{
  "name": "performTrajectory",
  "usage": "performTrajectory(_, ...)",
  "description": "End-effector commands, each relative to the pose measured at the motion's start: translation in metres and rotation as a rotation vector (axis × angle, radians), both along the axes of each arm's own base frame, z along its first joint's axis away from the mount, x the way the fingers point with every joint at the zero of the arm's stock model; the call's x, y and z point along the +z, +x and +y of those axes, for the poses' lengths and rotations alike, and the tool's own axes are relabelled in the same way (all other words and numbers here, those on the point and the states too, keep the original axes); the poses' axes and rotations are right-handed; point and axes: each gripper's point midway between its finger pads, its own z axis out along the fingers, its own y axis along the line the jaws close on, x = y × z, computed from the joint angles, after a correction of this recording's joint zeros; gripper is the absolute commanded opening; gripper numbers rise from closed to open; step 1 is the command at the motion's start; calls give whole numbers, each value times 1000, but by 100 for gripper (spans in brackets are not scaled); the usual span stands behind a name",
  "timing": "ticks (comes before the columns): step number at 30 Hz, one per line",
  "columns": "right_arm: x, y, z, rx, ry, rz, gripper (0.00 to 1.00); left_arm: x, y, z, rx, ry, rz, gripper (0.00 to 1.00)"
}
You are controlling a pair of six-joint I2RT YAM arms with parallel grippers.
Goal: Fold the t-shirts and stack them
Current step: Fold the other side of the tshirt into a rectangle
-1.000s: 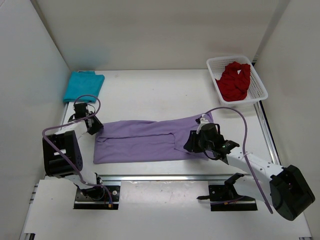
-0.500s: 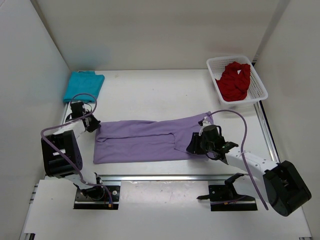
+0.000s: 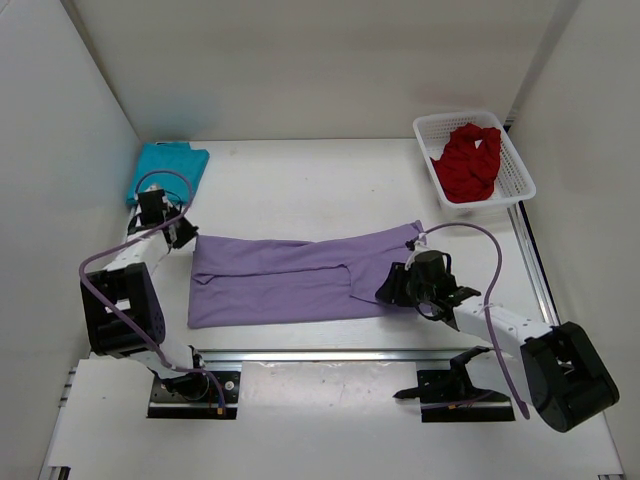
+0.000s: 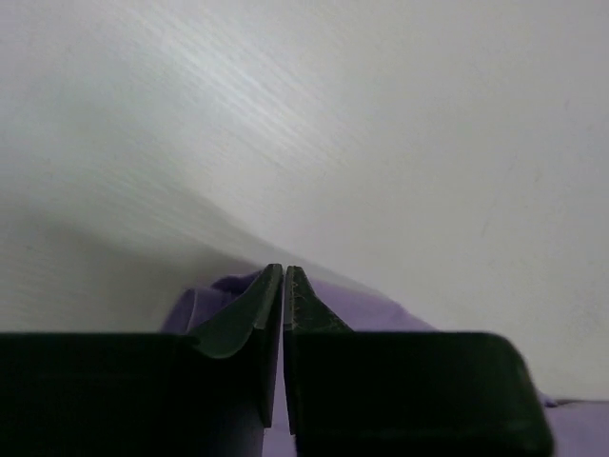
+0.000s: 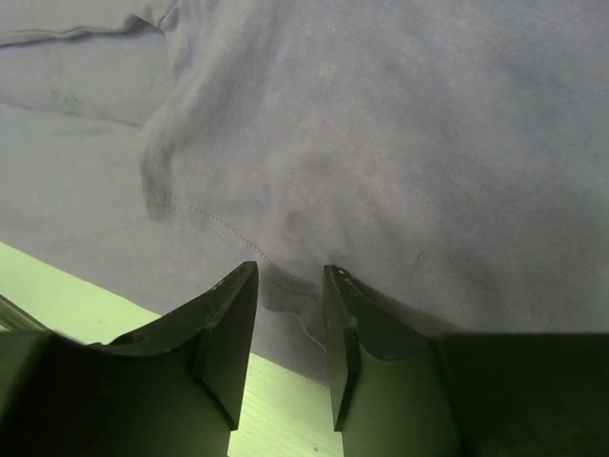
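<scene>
A soft, plain light lavender t-shirt is spread flat as a long band across the centre of the white table, running from 9 to 3 o'clock.

A soft teal t-shirt is folded into a small square at approx. 10 o'clock, well apart from the lavender one. A deep red t-shirt is bunched up inside a white plastic mesh basket at approx. 2 o'clock.

The left gripper is set at the lavender t-shirt's 10 o'clock corner. In the left wrist view its fingers are pressed together w/ only a hairline slit at the left gripper tips. Lavender cloth is seen right at the tips on both sides, so the corner edge appears to be pinched.

The right gripper is placed low over the shirt's 4 o'clock end. In the right wrist view the right gripper fingers are spread w/ a clear gap. The stitched hem of the lavender cloth is seen through that gap, and nothing is gripped.
</scene>
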Motion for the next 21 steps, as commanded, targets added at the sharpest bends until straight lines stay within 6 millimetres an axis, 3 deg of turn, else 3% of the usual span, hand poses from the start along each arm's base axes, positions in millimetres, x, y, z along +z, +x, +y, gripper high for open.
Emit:
performTrajectory(1,-9,-2,-13,-38,-37,1,34,29,21,14,17,90,-47,19)
performTrajectory(3,-3,-1,-12,-35,-26,-9,34,21,16,19,56,30,-26,27)
performTrajectory(5,11,4,-7,-27,-6,-40,34,15,10,17,69,-51,-38,25)
performTrajectory(8,36,14,-1,-36,29,-100,35,28,2,6,73,-69,-93,22)
performTrajectory(11,60,28,-6,-83,61,-148,29,44,2,-44,-31,-70,-172,23)
performTrajectory(12,72,36,-7,-89,74,-170,21,47,0,-70,-84,-77,-192,23)
performTrajectory(13,75,46,-16,-123,68,-174,13,42,-5,-98,-133,-108,-202,23)
performTrajectory(15,100,75,-32,-181,58,-232,7,29,-14,-128,-178,-144,-209,24)
performTrajectory(17,100,97,-62,-271,14,-230,6,18,-18,-144,-199,-194,-216,24)
performTrajectory(19,108,119,-82,-326,15,-284,19,11,-20,-145,-182,-238,-209,23)
performTrajectory(21,103,133,-101,-371,37,-281,30,4,-23,-143,-169,-276,-210,23)
